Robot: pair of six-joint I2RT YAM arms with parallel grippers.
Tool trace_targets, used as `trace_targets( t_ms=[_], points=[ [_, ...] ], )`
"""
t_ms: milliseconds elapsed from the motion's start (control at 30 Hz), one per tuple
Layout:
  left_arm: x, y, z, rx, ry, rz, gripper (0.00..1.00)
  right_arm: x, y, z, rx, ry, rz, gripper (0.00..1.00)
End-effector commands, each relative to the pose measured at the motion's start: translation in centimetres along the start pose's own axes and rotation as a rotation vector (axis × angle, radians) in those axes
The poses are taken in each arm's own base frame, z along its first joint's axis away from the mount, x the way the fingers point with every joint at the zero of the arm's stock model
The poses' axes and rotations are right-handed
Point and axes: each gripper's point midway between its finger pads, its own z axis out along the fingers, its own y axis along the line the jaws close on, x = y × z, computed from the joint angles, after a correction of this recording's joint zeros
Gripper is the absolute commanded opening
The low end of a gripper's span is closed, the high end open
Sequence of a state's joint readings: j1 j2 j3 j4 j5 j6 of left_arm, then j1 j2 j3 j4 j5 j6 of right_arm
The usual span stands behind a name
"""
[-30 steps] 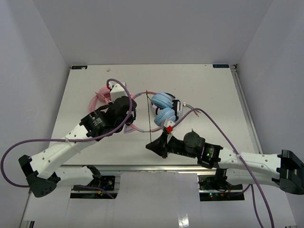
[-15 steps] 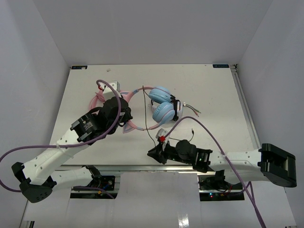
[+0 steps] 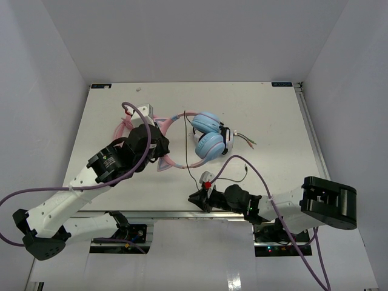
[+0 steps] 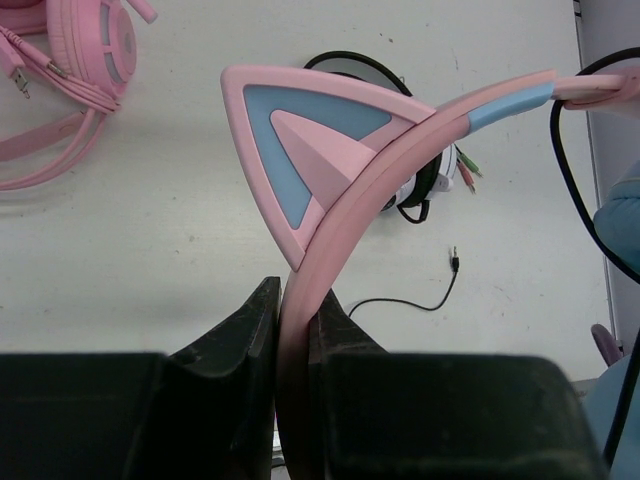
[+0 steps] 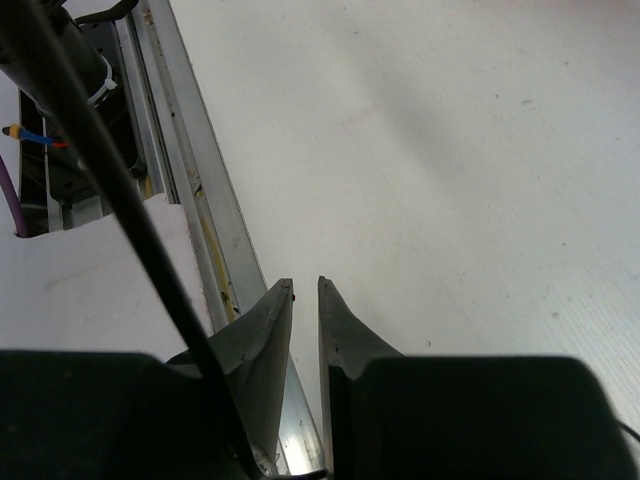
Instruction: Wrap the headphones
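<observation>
The headphones have light blue ear cups (image 3: 209,145) and a pink headband (image 4: 380,170) with a cat ear (image 4: 290,150). My left gripper (image 4: 297,290) is shut on the headband just below the cat ear, at the table's middle left (image 3: 161,145). The thin dark cable (image 3: 189,154) runs from the headphones toward the near edge. My right gripper (image 3: 194,197) sits low at that edge, slightly open (image 5: 305,285) with nothing between its fingers. The cable (image 5: 120,190) passes along the outside of its left finger.
All-pink headphones (image 3: 128,126) lie behind my left gripper, also top left in the left wrist view (image 4: 90,40). White-and-black headphones (image 3: 227,136) sit right of the blue cups, with loose plugs beside them. The metal table rail (image 5: 190,170) runs under my right gripper.
My right gripper came down at the near table edge and its jaws parted a little; the taut cable went slack. My left gripper shifted slightly left, still holding the headband.
</observation>
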State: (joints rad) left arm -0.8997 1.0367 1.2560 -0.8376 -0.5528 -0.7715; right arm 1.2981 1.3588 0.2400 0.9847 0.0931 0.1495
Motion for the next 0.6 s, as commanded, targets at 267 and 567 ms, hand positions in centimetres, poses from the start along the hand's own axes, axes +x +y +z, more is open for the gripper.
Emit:
trace_targets(
  t_ms=[267, 567],
  points=[
    [-3.5, -3.4, -5.3, 0.275, -0.043, -0.105, 0.00, -1.5, -0.7, 1.7, 0.024, -0.119, -0.032, 0.14],
    [-2.0, -3.7, -8.0, 0.403, 0.031, 0.017, 0.00, -2.0, -3.2, 0.6, 0.123, -0.149, -0.017, 0.08]
  ],
)
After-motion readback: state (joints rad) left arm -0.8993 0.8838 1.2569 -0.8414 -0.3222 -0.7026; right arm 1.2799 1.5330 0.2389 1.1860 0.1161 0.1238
